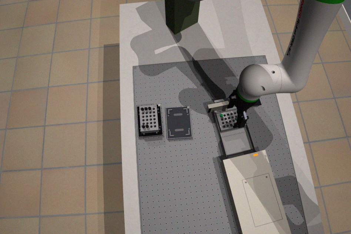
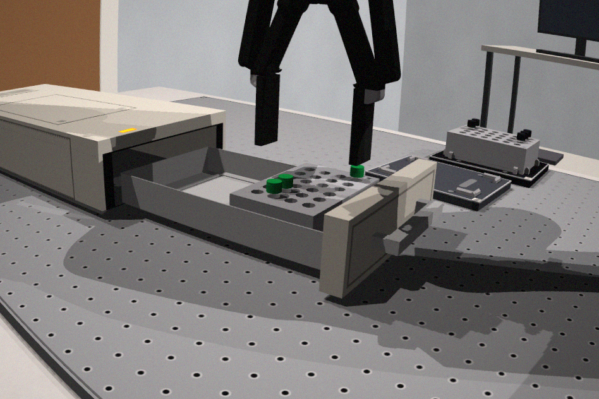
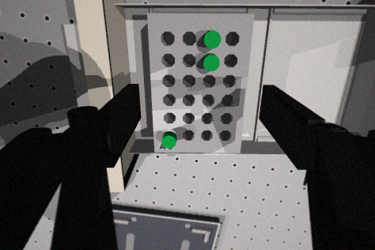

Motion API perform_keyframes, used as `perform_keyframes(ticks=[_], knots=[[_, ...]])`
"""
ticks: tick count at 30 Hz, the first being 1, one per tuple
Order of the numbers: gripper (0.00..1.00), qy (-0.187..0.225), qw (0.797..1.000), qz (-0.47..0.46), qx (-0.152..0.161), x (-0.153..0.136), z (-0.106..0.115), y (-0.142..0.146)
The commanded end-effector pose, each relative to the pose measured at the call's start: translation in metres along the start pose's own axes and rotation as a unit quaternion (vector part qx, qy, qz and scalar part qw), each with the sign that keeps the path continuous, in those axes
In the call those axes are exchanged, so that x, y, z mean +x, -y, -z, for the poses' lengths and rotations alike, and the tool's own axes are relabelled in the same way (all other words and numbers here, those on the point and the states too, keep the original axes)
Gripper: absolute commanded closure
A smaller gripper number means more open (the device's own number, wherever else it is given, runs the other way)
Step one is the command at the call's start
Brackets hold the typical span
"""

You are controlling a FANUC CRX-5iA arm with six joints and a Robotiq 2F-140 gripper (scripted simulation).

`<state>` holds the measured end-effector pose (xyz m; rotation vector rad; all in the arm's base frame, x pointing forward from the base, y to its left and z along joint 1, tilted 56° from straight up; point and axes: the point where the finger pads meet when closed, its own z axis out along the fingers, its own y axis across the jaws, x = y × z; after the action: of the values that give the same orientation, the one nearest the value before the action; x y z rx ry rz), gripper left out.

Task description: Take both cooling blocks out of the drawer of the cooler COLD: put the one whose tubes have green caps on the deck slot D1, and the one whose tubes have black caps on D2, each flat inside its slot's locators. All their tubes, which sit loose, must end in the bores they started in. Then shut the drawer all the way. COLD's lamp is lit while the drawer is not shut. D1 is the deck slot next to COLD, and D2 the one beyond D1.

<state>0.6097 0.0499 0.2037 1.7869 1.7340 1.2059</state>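
My gripper (image 1: 236, 116) (image 2: 313, 154) (image 3: 200, 101) is open and empty. Its fingertips hang above the green-capped block (image 2: 275, 208) (image 3: 198, 147), over its front and rear sides. That block sits in the front of the open drawer (image 1: 236, 141) (image 2: 222, 220) (image 3: 308, 51); three green caps show. The drawer's rear part holds no block. The black-capped block (image 1: 149, 130) (image 2: 489, 148) stands upright on slot D2 (image 1: 160, 129), inside the locators as far as I can see, with several black caps on top. Slot D1 (image 1: 178, 123) (image 2: 447, 184) (image 3: 158, 229) bears nothing. The lamp (image 1: 255, 154) (image 2: 127, 130) is lit orange.
The cooler COLD (image 1: 241, 174) (image 2: 28, 152) stands behind the drawer. The cream drawer front (image 2: 333, 254) (image 3: 89, 47) rises close beside one finger in the wrist view. Its handle (image 2: 409, 232) juts outward. A dark green column (image 1: 181, 12) stands at the table's far end.
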Motion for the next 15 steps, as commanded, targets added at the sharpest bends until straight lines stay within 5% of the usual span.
perform_keyframes(ticks=[1, 15], knots=[[0.34, 0.0, 1.0, 0.0, -0.001, 0.0, -0.003, -0.001], [0.34, 0.0, 1.0, 0.0, -0.001, 0.0, -0.014, -0.001]])
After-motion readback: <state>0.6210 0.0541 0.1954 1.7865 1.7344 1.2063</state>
